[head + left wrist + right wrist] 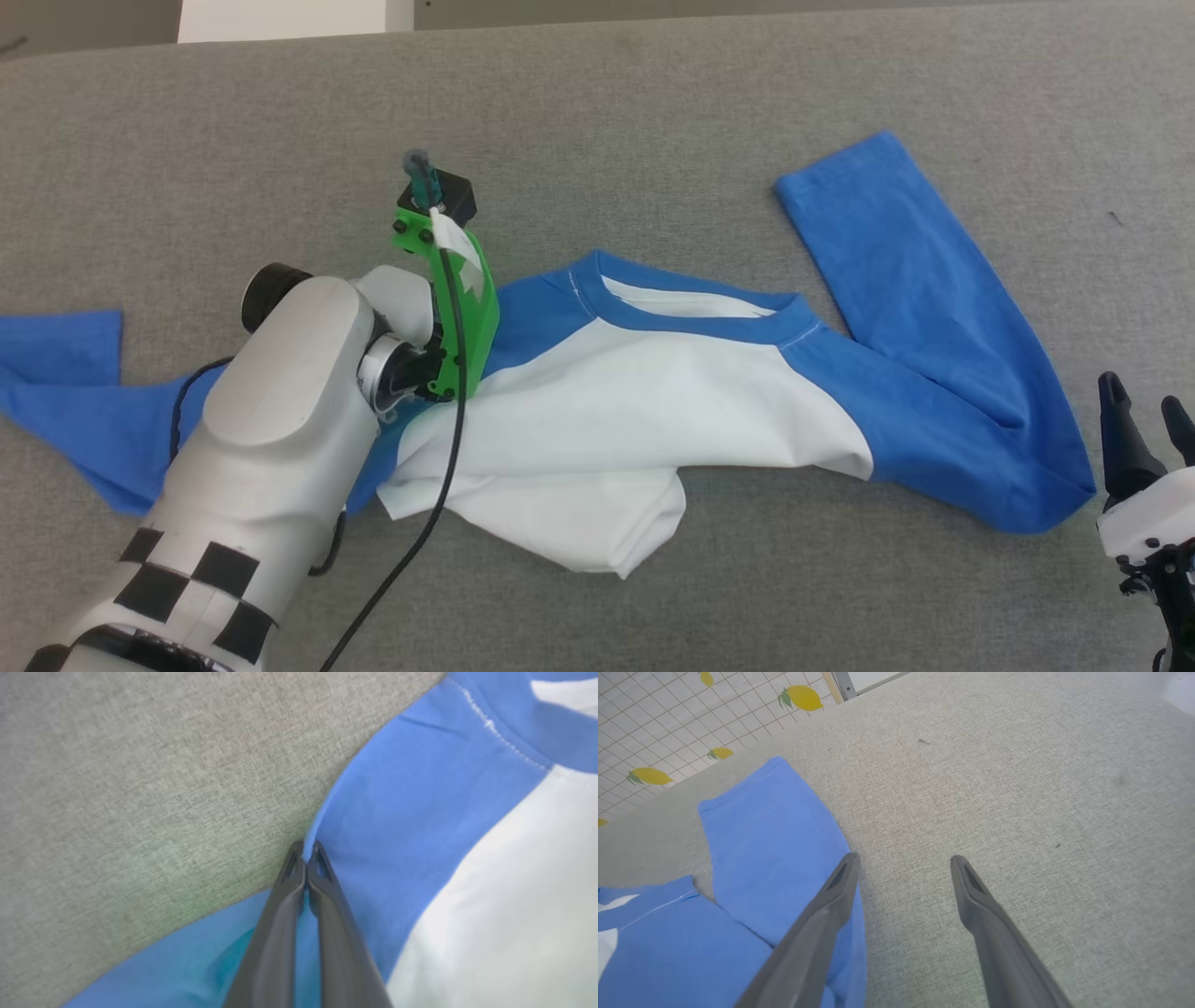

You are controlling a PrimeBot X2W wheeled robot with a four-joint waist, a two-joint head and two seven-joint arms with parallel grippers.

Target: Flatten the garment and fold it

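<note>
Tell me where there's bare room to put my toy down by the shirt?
Bare grey surface lies beyond the collar of the garment, and nearside between the left arm and right gripper. Crowded: the middle, where the garment sprawls and the left gripper pinches it.

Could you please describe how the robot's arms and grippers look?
The left arm has a smooth pale grey shell with a black-and-white checkered patch, a green bracket at the wrist and a black cable. The left gripper and right gripper each have two long, dark, tapered fingers.
</note>
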